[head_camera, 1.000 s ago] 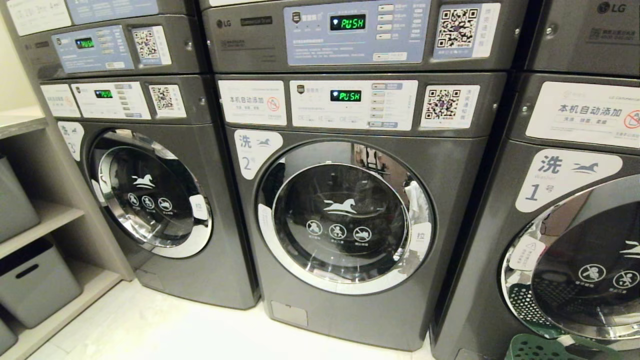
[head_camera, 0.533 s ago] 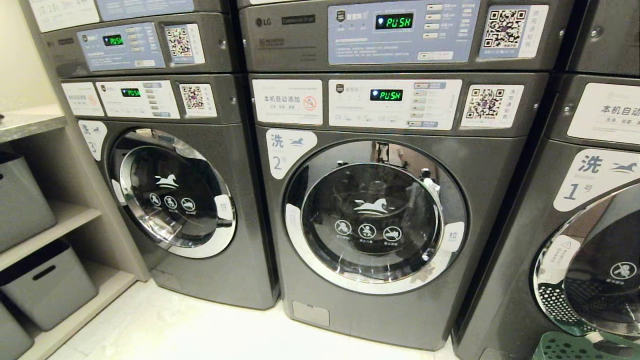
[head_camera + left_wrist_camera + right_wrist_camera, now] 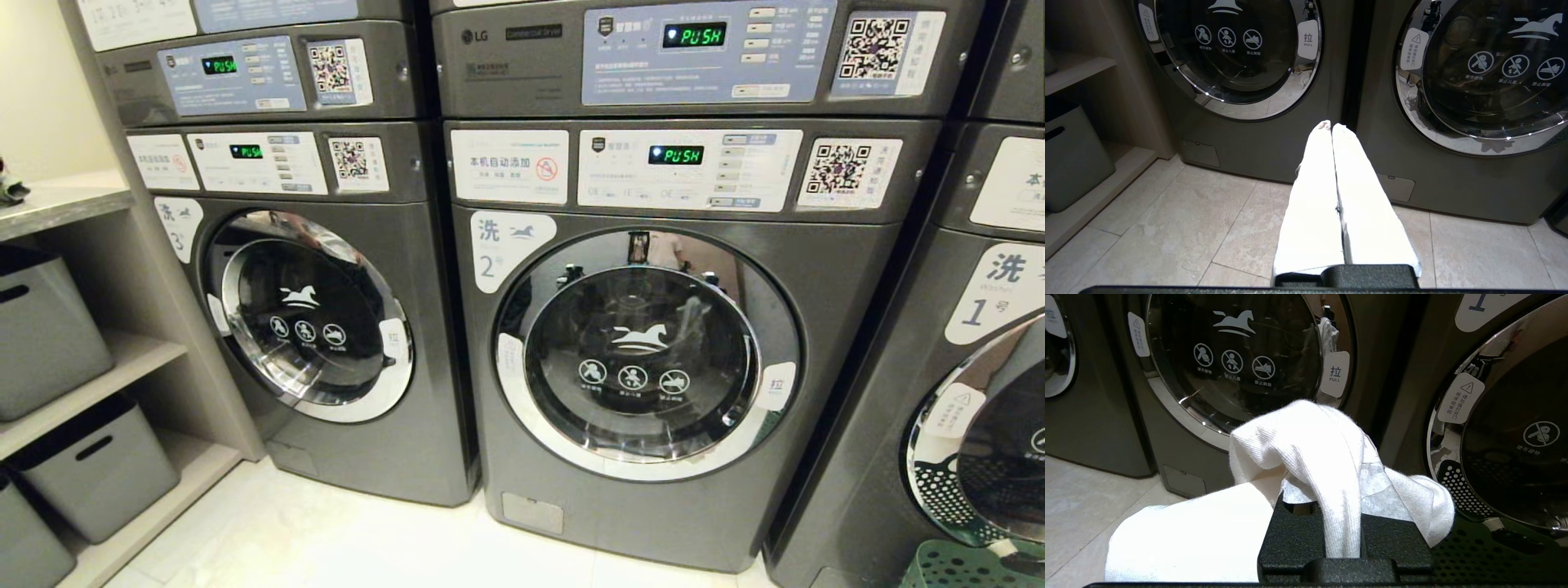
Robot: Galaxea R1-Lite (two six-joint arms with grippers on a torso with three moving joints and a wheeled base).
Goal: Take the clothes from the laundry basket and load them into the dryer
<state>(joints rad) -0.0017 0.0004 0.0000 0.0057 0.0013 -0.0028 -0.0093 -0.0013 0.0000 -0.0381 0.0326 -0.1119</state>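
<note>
A white garment (image 3: 1306, 437) is draped over my right gripper (image 3: 1331, 416), which is shut on it low in front of the closed round door marked 2 (image 3: 1233, 359). The green perforated laundry basket (image 3: 976, 565) stands on the floor at the bottom right, below the door marked 1; its dark mesh rim (image 3: 1494, 547) is right beside my right gripper. The upper panel labelled as a dryer (image 3: 694, 57) tops the middle stack; its door is out of view. My left gripper (image 3: 1332, 125) is shut and empty, pointing at the gap between two machines. Neither arm shows in the head view.
Three grey front-loading machines stand side by side, with doors 3 (image 3: 310, 314), 2 (image 3: 645, 359) and 1 (image 3: 988, 433) all shut. A shelf unit (image 3: 82, 367) with grey bins (image 3: 94, 465) is on the left. Pale floor tiles (image 3: 326, 539) lie in front.
The whole head view has slid to the right, so the camera has turned left. The machines themselves have not moved.
</note>
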